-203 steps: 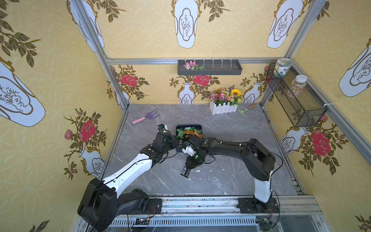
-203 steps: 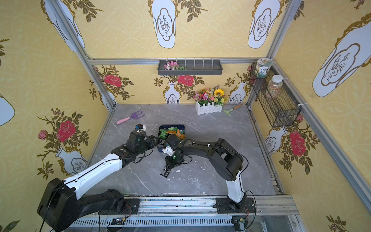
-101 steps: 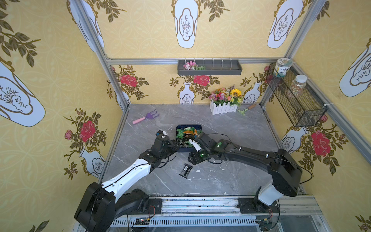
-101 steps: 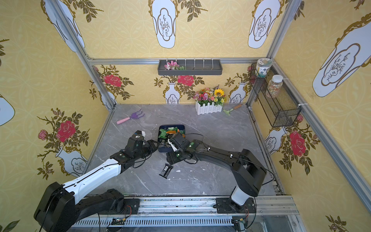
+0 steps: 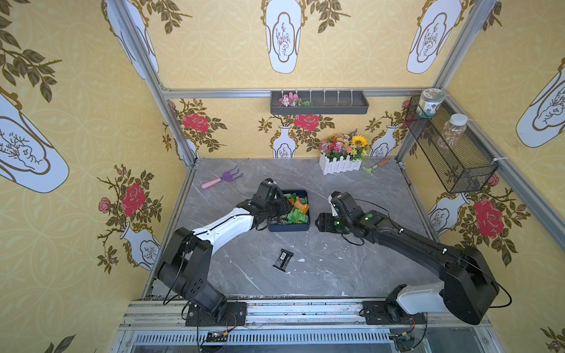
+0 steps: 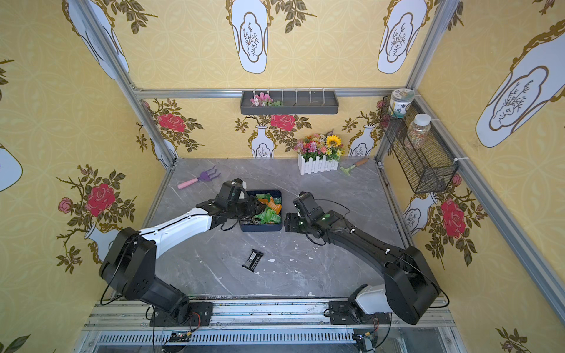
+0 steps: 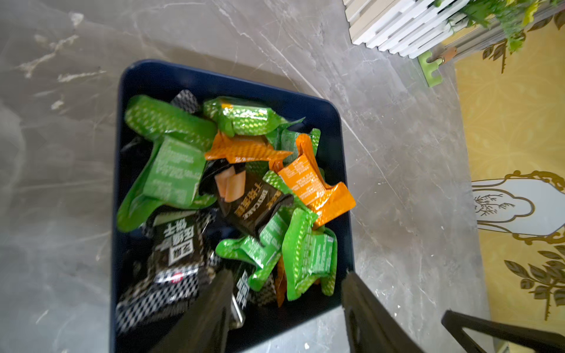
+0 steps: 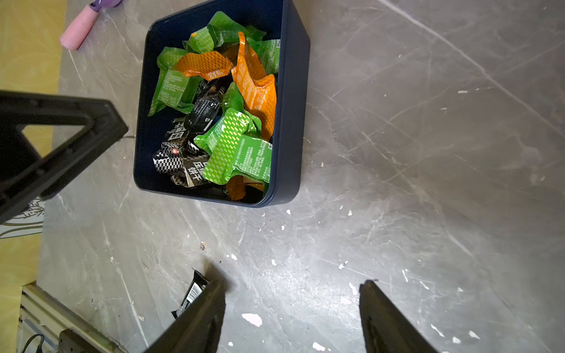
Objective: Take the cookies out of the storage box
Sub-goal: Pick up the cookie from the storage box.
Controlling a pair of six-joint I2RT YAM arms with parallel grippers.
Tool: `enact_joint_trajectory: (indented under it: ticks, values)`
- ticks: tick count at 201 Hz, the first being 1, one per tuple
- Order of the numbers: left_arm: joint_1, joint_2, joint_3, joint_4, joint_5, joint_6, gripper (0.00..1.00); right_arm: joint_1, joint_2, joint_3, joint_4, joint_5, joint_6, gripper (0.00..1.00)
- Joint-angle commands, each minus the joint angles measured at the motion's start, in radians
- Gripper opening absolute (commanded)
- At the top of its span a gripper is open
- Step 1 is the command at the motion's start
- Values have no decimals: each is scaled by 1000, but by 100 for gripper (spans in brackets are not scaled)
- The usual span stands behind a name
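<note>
Starting at the 7 o'clock rail base, trace the white-and-black left arm (image 5: 226, 226) stretched low and forward to the 8 o'clock side of the shallow navy blue rectangular plastic storage box (image 5: 289, 228). From the 5 o'clock base, trace the black right arm (image 5: 412, 244), ending just beside the box's 3 o'clock wall.

Find the left gripper (image 7: 284, 305) tilted down over the box, jaws apart and gripping nothing, with one finger (image 7: 208, 318) over a black chequered packet (image 7: 174, 259). Find the right gripper (image 8: 290, 311) with jaws spread wide, empty, above bare grey marbled tabletop (image 8: 428, 152).

See the crinkly green, orange and black cookie packets (image 7: 174, 171) heaped inside the box. Locate one loose black packet (image 5: 283, 260) flat on the tabletop at 6 o'clock from the box, apart from it.

Note white scuff flecks on the tabletop and yellow floral wallpaper (image 5: 214, 45) on the walls. At 10 o'clock, find a purple-and-pink toy rake (image 5: 227, 176); at 1 o'clock, a white picket-fence planter (image 5: 339, 167) of flowers. On the 12 o'clock wall, find a long grey tray (image 5: 336, 108); on the 3 o'clock wall, a black wire mesh basket (image 5: 458, 159).
</note>
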Motion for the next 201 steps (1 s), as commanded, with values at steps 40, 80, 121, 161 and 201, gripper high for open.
enact_joint_trajectory:
  ticks: [40,80,121,161,201]
  values:
    - [-44,206,191,-149,-142,184,64,-7,-16,-19,-3,14,31,73]
    - [-81,292,271,-203,-248,234,56,-13,-18,-29,-4,15,36,73]
    - [-93,353,302,-207,-262,237,43,-17,-18,-23,-27,19,33,73]
    - [-112,353,304,-209,-315,236,21,-28,-30,-29,-28,15,29,73]
    - [-122,327,304,-218,-353,234,0,-30,-12,-18,-20,-1,25,73]
